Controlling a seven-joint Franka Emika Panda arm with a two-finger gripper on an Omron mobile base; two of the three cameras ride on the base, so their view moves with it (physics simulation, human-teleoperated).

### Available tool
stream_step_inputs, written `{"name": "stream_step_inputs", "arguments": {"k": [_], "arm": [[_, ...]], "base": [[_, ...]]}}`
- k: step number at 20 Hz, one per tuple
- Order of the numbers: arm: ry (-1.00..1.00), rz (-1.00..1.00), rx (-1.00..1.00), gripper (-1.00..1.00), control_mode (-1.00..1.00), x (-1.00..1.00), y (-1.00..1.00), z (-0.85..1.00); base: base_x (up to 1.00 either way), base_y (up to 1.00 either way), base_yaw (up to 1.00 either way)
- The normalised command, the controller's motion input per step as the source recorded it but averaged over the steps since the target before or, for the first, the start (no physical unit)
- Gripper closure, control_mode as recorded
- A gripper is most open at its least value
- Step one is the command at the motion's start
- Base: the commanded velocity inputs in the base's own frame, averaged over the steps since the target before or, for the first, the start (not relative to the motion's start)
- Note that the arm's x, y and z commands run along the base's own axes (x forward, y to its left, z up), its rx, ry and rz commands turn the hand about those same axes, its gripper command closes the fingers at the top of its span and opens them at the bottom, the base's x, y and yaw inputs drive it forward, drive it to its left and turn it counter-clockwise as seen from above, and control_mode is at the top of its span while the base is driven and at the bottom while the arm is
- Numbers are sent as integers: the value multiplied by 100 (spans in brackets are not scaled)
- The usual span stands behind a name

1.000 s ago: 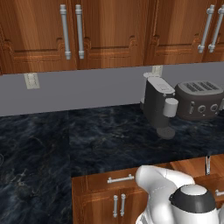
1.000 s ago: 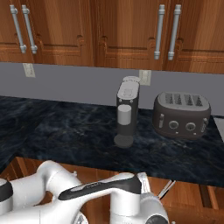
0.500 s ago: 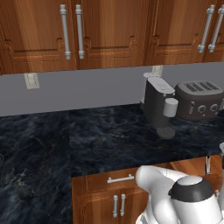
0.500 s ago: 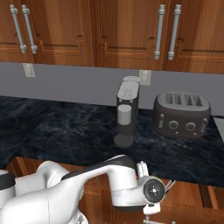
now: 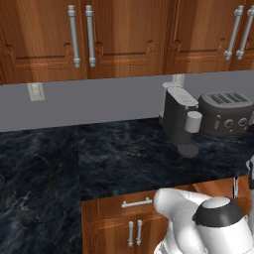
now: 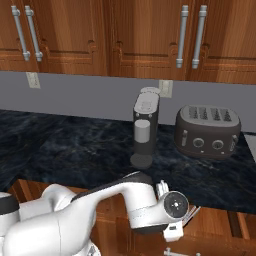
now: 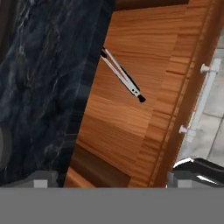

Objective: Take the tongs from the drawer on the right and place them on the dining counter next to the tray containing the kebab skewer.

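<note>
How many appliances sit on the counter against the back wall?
2. The coffee machine stands near the middle of the black counter, below a wall outlet. The toaster sits beside it on the right, apart from it. Anything beyond the frame edges cannot be counted.

In my hand view, the slim silvery metal tongs are slipping under the black stone counter edge at upper centre, hiding their far end.

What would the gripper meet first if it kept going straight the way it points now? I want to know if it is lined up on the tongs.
Probably the bare wooden floor of the open drawer. The tongs lie off the line of the open gripper.
</note>
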Motion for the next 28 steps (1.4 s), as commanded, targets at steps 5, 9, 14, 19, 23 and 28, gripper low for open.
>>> {"name": "stream_step_inputs", "arguments": {"k": [5,9,14,19,23,28], "arm": [[24,0,-4,-100,-100,29,1,0],[24,0,-5,-100,-100,28,0,0],[16,0,-3,-100,-100,20,0,-3],[4,0,0,-100,-100,18,0,-5],[11,-1,2,-100,-100,16,0,-1],[15,-4,3,-100,-100,21,1,0]], "base": [[0,0,0],[0,0,0],[0,0,0],[0,0,0],[0,0,0],[0,0,0]]}}
